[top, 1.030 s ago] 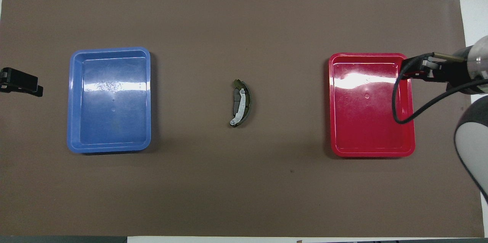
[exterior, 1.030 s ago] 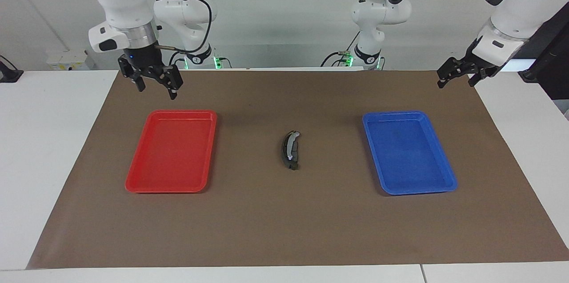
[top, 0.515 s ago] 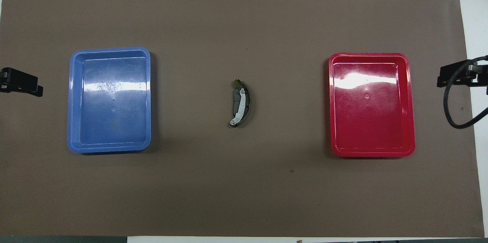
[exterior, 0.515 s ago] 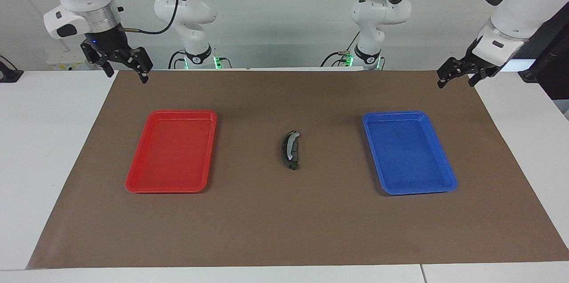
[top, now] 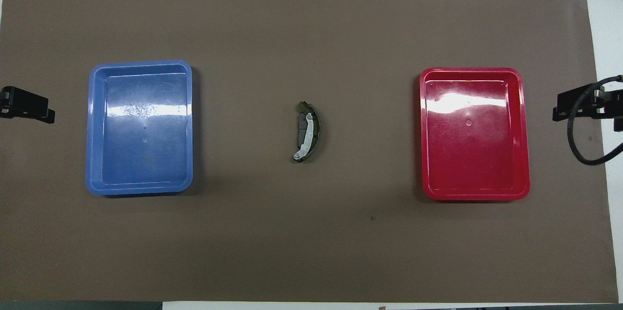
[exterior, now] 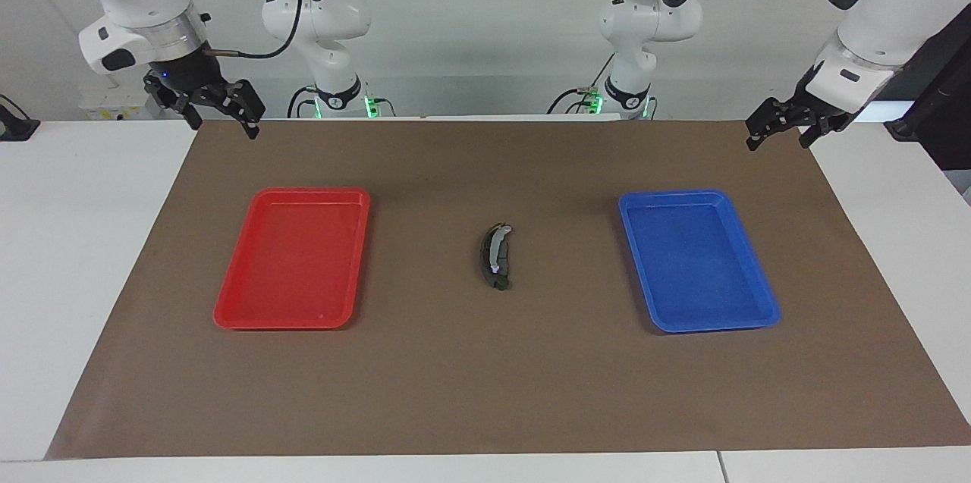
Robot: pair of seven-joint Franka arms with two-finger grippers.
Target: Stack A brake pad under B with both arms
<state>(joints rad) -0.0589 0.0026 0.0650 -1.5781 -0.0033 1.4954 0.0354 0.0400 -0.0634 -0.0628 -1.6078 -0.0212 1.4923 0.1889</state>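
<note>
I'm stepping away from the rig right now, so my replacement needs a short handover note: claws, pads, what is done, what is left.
Left claw: open, empty, raised over the mat's edge, midway along it, at the left arm's end, waiting.
Right claw: open, empty, raised over the mat's edge, midway along it, at the right arm's end.
Pads: mid-mat between the red tray and the blue tray, both empty. The crescent pad B and the grey A brake pad lie together as one pile; which is on top cannot be told.
Done: the pads appear stacked, both claws clear.
Left: check that A is under B.

Two trays: red tray [exterior: 292, 259], blue tray [exterior: 696, 259]; two stacked pads [exterior: 494, 256].
</note>
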